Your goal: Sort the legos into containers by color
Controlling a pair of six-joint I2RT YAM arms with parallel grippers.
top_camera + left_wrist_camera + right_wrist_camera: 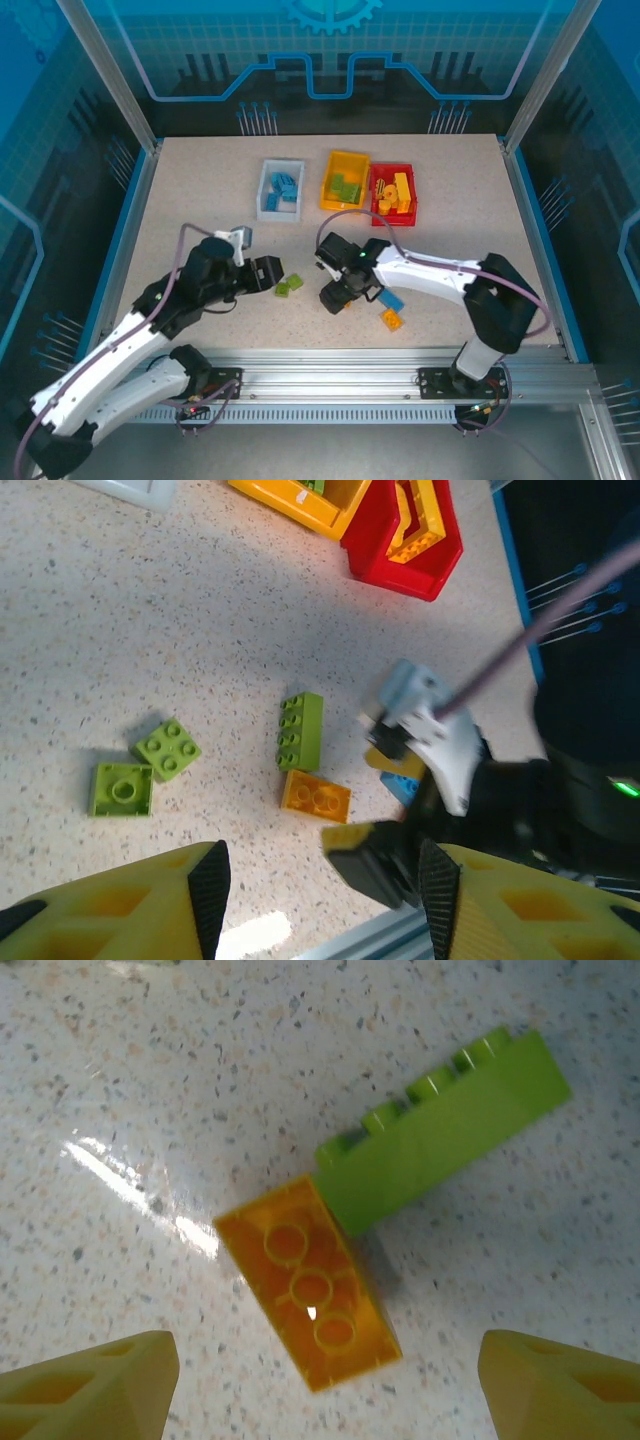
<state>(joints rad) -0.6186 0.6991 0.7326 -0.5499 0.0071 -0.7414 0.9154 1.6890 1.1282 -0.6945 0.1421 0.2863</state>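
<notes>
orange brick (310, 1295) lies flat on the table (120, 1080), three rings facing up (probably its underside), long axis skewed to the fingers. right gripper (320, 1400) is straight above it, jaws wide apart, nothing held. Looks like a pick line-up.

long green brick (450, 1130) lies on its side touching the orange brick's far corner. Risk: a finger on that side nudges it or pinches both. Yaw probably wants matching to the skew first.

Around the orange brick:
- two small green bricks (165, 750) on its left-arm side, close together
- blue brick (392, 300) near, on its other side
- left gripper (325, 900) well away from it, jaws apart and empty, on the move

red bin (393, 193), holding yellow-orange pieces, is well beyond the orange brick. The path there looks open.
</notes>
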